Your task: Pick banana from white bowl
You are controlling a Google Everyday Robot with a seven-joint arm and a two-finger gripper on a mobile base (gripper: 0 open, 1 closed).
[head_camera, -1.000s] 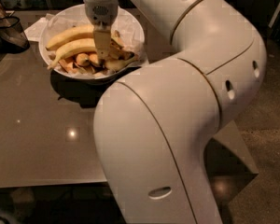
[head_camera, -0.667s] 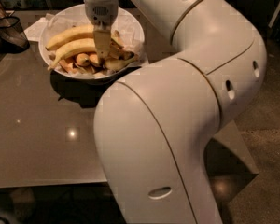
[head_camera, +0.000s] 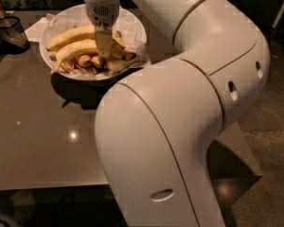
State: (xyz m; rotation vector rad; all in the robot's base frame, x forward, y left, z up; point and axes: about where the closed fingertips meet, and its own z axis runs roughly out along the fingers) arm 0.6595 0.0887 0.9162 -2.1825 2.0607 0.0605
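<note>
Whether the jaws are apart or together cannot be told. The gripper [head_camera: 103, 55] reaches straight down into the white bowl [head_camera: 138, 26], its tip among the fruit near the bowl's middle. Its tip is at the right end of the banana [head_camera: 75, 50], which lies across the bowl's left half with its thin stem pointing to the lower-left rim. A thicker long banana [head_camera: 68, 36] lies just behind it. Small stubby bananas [head_camera: 83, 60] sit just in front. Crinkled paper [head_camera: 38, 27] lines the bowl and sticks out over its rim. The bowl stands on a glossy surface [head_camera: 33, 141], with a dark container [head_camera: 9, 32] to its left. The big white arm [head_camera: 194, 93] fills the right side.
</note>
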